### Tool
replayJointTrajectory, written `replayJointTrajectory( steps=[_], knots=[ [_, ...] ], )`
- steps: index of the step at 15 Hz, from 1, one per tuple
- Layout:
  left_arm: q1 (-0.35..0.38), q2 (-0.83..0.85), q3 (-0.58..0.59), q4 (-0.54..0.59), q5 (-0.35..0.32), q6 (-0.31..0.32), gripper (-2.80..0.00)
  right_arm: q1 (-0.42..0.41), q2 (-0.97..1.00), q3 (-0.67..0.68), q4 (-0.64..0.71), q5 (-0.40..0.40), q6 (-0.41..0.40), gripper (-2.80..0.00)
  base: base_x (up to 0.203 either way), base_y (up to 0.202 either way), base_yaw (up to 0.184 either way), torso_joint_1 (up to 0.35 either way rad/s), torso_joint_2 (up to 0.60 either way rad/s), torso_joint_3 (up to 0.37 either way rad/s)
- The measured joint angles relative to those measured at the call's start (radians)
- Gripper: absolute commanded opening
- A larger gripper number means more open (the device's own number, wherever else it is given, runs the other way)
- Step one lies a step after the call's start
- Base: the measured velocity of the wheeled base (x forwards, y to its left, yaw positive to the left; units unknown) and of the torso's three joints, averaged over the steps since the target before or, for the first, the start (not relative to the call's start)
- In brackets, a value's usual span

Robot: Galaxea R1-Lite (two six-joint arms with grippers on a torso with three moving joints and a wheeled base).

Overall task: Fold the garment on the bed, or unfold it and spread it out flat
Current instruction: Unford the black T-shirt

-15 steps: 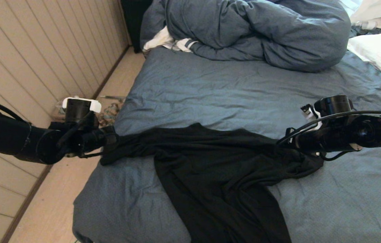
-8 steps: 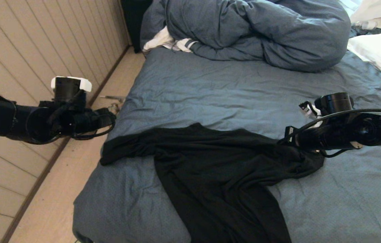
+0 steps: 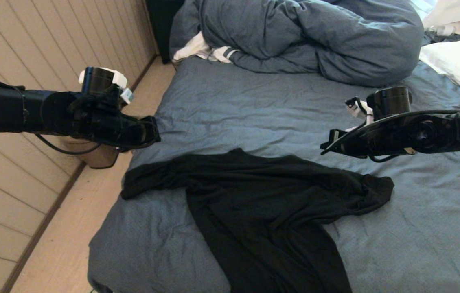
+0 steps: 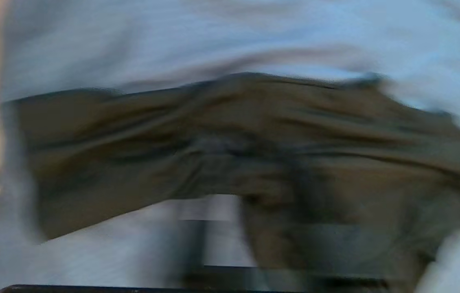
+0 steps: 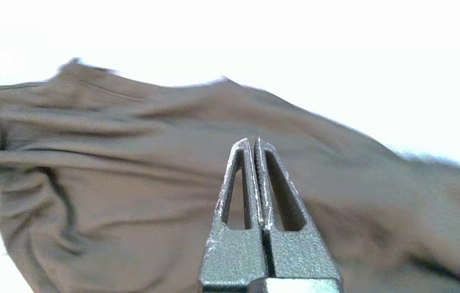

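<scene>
- Slate-blue sheet covers the bed [image 3: 254,106], with a bunched blue-grey duvet [image 3: 307,36] at the far end, a white pillow [image 3: 458,65] at the far right, and a panelled wall [image 3: 30,40] beyond the floor strip on the left.
- On the near half lies the black T-shirt [image 3: 262,195], plain side up, creased, its sleeves reaching left and right and its body running toward the near edge.
- Its sleeve-to-sleeve line runs crosswise, roughly in line with the two grippers.
- Left gripper [image 3: 152,130] hangs above and just beyond the left sleeve end, clear of the cloth; its fingers are nearly closed on nothing.
- Right gripper [image 5: 256,142] hovers over the right sleeve, apart from it, its fingers pressed together and empty in the right wrist view.
- Each arm is nearest its own sleeve; the hem lies nearest the robot, farther from both.
- Judging from this, the shirt is spread but wrinkled, so smoothing or a first fold comes next.
</scene>
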Motion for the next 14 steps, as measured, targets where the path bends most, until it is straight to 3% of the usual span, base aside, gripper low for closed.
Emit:
replayJointTrajectory(
  steps=[5,7,14],
  knots=[
    [-0.021,0.076,-0.056,-0.085,-0.017,0.007,-2.80,0.068,0.082,-0.113,0.018,-0.009,-0.006,-2.80,0.000,0.000,0.000,0.000,0.00,0.000],
    [-0.028,0.117,-0.067,-0.119,-0.019,0.018,-2.80,0.105,0.109,-0.140,0.044,-0.051,-0.014,-2.80,0.000,0.000,0.000,0.000,0.00,0.000],
    [-0.114,0.178,-0.024,-0.118,-0.003,0.026,-2.80,0.213,0.151,-0.084,0.048,-0.069,-0.031,-2.80,0.000,0.000,0.000,0.000,0.00,0.000]
  ],
)
